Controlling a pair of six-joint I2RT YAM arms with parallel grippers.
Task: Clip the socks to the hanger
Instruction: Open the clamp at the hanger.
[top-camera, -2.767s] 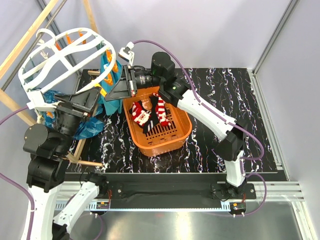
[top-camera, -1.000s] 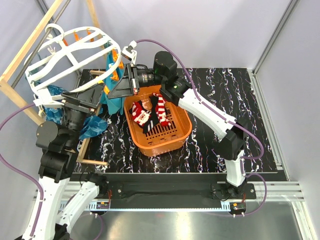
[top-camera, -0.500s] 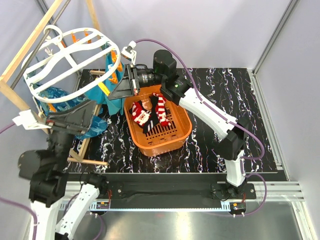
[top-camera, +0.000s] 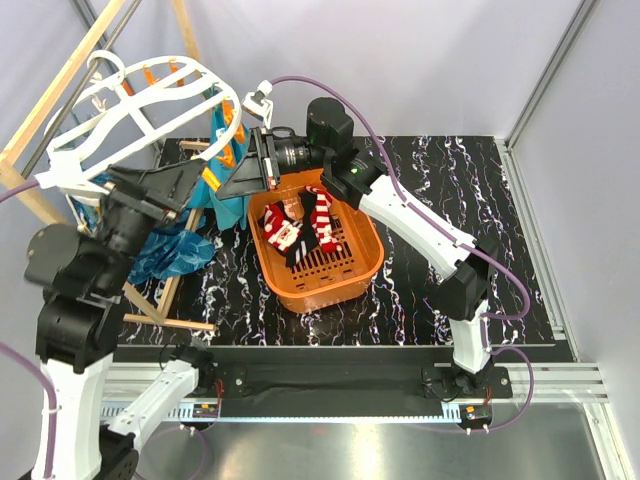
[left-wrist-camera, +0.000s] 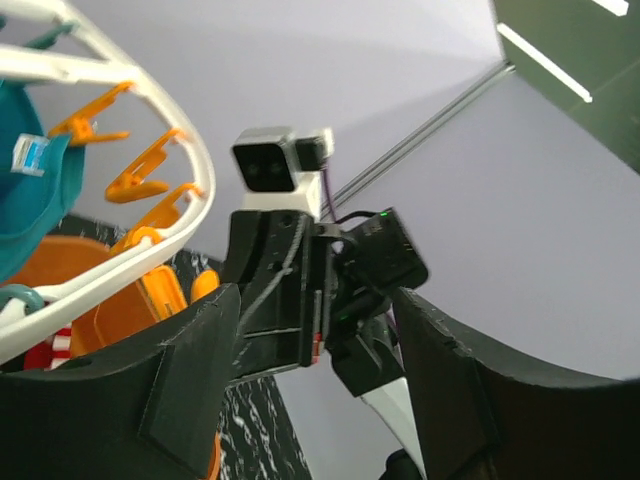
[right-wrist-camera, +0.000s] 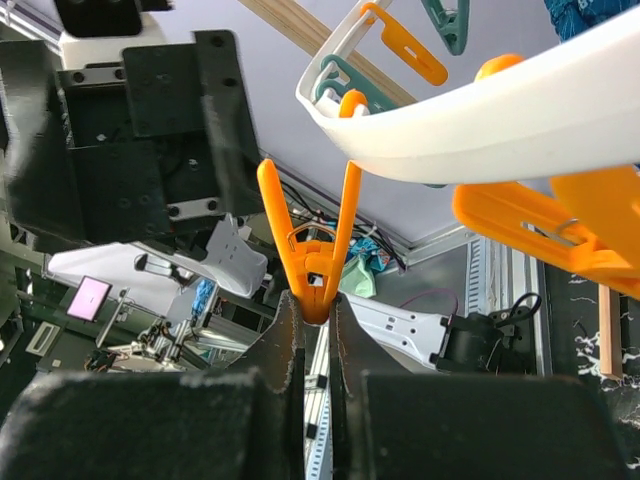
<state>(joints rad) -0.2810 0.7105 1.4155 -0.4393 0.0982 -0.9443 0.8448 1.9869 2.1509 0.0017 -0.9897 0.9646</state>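
Note:
Two red-and-white striped socks (top-camera: 300, 228) lie in the orange basket (top-camera: 365, 262); a sliver of stripe (left-wrist-camera: 60, 346) shows in the left wrist view. The white oval hanger (top-camera: 150, 95) hangs at upper left, orange pegs along its rim (left-wrist-camera: 195, 165). My right gripper (top-camera: 228, 180) reaches left over the basket to the hanger's edge (right-wrist-camera: 480, 120). It (right-wrist-camera: 315, 305) is shut on the tail of one orange peg (right-wrist-camera: 315, 235), which splays its two legs apart. My left gripper (top-camera: 193, 176) sits just left of it at the hanger's near edge, open (left-wrist-camera: 315, 300) and holding nothing.
Teal-blue cloths (top-camera: 165, 250) hang below the hanger, beside a wooden pole frame (top-camera: 60, 75). The basket stands on the black marbled table (top-camera: 450, 170). Grey walls close in the back and sides. The right arm's camera block (left-wrist-camera: 280, 165) faces my left gripper.
My left arm has lifted and swung up toward the hanger and the right gripper. The hanger has rocked a little. The right gripper stayed put, shut on the peg.

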